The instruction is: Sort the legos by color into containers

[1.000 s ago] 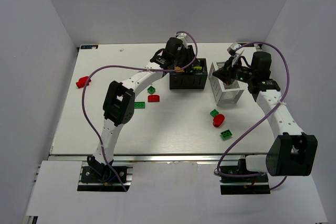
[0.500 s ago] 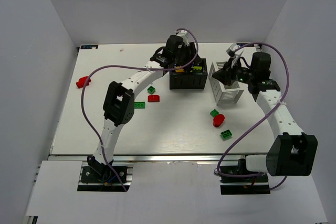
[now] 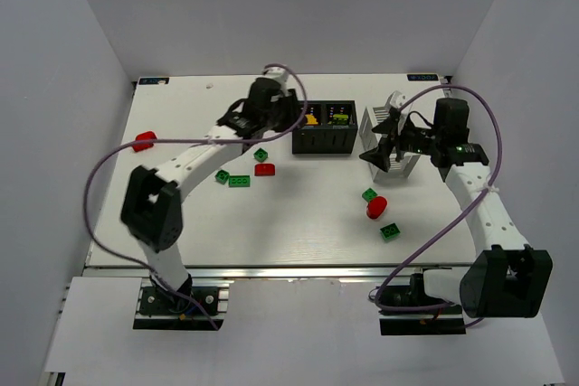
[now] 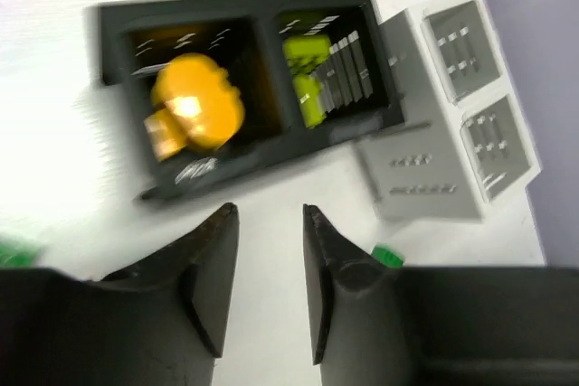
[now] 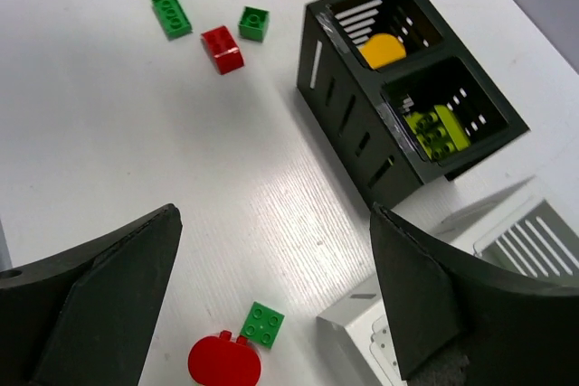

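Note:
The black box [image 3: 324, 140] holds a yellow-orange rounded brick [image 4: 194, 110] in its left compartment and lime bricks [image 4: 308, 79] in its right. My left gripper [image 3: 288, 119] hovers just left of the box, its narrow gap [image 4: 270, 214] open with nothing in it. My right gripper [image 3: 378, 153] stands wide open [image 5: 271, 214] in front of the white basket [image 3: 404, 162]. Below it lie a green brick [image 5: 262, 324] and a round red brick [image 5: 224, 361]. Loose bricks in the middle of the table: red [image 3: 265, 169], green [image 3: 261, 155], green [image 3: 239, 182].
A red brick [image 3: 143, 140] lies near the table's left edge. Another green brick [image 3: 390, 231] sits toward the front right, and a small green one [image 3: 222, 176] left of centre. Purple cables loop above both arms.
My left gripper drew back from over the black box to its left side. My right gripper stayed by the white basket and opened wide.

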You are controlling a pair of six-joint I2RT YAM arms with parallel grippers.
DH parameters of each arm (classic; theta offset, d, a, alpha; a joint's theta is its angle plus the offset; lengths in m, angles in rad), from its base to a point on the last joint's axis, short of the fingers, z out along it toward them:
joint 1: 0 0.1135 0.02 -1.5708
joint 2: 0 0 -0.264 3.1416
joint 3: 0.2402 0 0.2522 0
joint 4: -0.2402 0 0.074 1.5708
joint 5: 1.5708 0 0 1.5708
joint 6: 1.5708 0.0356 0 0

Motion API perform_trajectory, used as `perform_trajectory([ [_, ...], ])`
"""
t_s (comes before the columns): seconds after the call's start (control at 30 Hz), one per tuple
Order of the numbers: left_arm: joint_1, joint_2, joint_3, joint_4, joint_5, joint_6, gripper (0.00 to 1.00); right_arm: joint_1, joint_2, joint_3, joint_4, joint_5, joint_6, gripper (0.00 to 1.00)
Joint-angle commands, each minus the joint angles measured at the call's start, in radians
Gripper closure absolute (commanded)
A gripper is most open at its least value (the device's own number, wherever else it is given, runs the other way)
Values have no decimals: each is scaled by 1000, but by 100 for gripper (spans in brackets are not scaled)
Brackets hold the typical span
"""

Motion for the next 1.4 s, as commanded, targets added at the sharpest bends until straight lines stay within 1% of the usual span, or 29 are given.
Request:
perform_trajectory([
  [0.0,70,-196,-149,21,-98,-16,49,-3,-37,-16,-55,-101,-133,11],
  [0.03,90,-229,-189,15,-107,-27,46,-3,-35,-16,-62,-105,-138,10],
  [0.07,116,-291,-265,2,-110,-50,40,0,-32,-11,-72,-108,-138,11],
  [0.1,171,-322,-302,-1,-115,-61,39,4,-20,-7,-79,-110,-139,11],
  [0.17,231,-403,-371,-13,-110,-79,38,8,-8,9,-91,-110,-139,11],
  [0.2,286,-424,-422,-21,-110,-79,35,13,1,13,-97,-110,-136,10],
  [0.27,336,-456,-456,-54,-110,-66,34,20,8,18,-97,-101,-125,11],
  [0.3,382,-477,-482,-65,-110,-58,33,23,12,21,-95,-98,-125,11],
  [0.37,426,-490,-502,-100,-127,-42,27,40,17,20,-92,-81,-121,11],
  [0.4,474,-494,-513,-113,-133,-39,26,54,21,21,-92,-76,-119,10],
  [0.47,529,-488,-517,-151,-148,-35,21,66,29,21,-91,-67,-116,11],
  [0.5,587,-482,-516,-159,-150,-36,19,79,35,21,-91,-64,-115,11],
  [0.53,616,-468,-517,-163,-148,-38,17,85,40,21,-88,-61,-112,11],
  [0.6,725,-447,-510,-165,-139,-65,15,94,47,20,-66,-59,-86,10],
  [0.67,781,-401,-493,-154,-135,-119,11,99,54,23,-45,-61,-64,11],
  [0.7,825,-383,-484,-150,-133,-140,10,97,58,24,-42,-62,-63,11],
  [0.83,885,-280,-436,-113,-138,-283,7,99,81,35,-31,-62,-63,11],
  [0.87,893,-232,-409,-111,-139,-347,7,99,86,41,-33,-62,-63,11],
  [0.93,901,-182,-369,-129,-170,-410,6,99,104,46,-31,-62,-63,11],
  [0.97,901,-125,-343,-142,-184,-468,6,99,107,49,-29,-62,-63,11],
  [1.0,901,-96,-291,-159,-197,-504,5,99,118,52,-29,-62,-64,11],
  [1.1,902,10,-197,-209,-237,-625,4,97,130,53,-23,-61,-72,11],
  [1.23,904,72,-154,-157,-250,-733,2,99,141,47,-26,-47,-84,11],
  [1.3,904,90,-132,-175,-285,-791,2,99,144,43,-26,-36,-89,11],
  [1.37,905,128,-80,-238,-314,-841,2,99,149,41,-25,-26,-92,11],
])
